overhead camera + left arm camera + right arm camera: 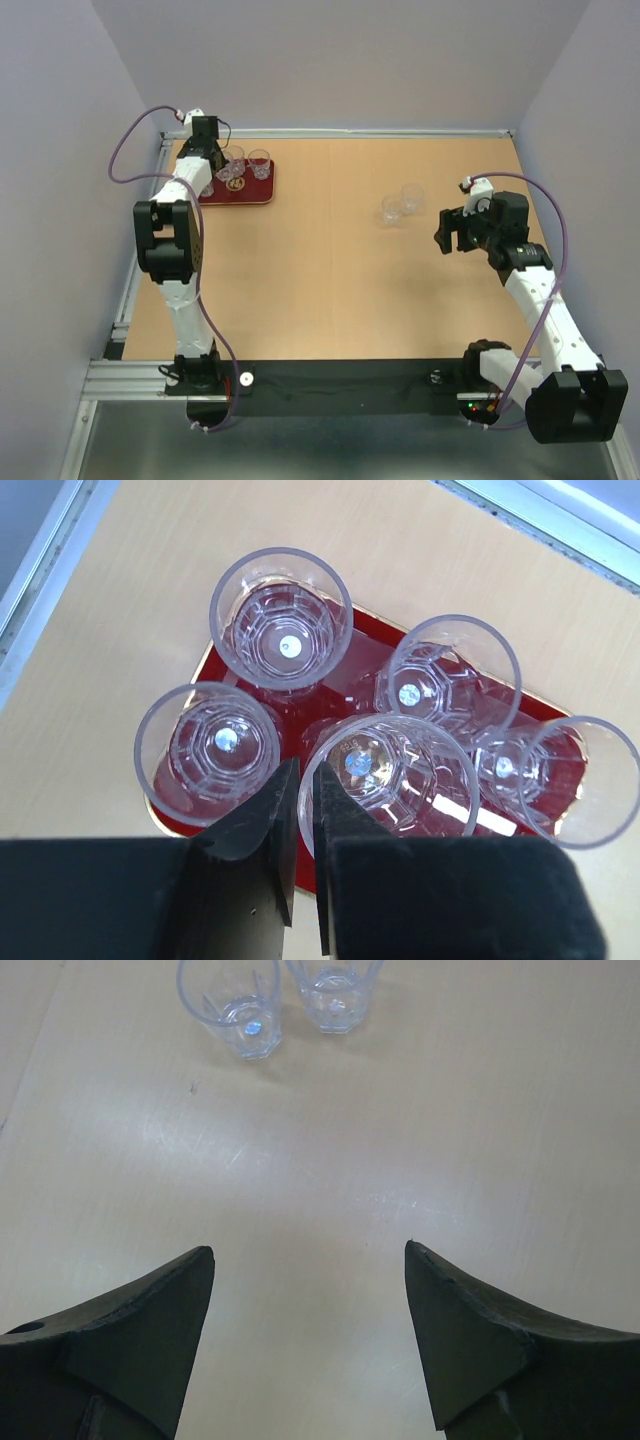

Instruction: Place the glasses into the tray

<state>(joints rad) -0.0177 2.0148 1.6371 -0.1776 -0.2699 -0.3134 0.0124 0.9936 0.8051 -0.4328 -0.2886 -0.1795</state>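
While your left hand [303, 802] sits over the tray [368, 640] in the tabletop's [400, 1140] far left corner, its fingers are pinched down to a thin slit on the rim of the nearest glass [400, 780]. Can't tell if that one's resting on the tray. Four other glasses [281, 615] stand in the tray around it. Your right hand [310, 1260] is spread wide, holding nothing, with two loose glasses [245, 1000] side by side on the tabletop just ahead.
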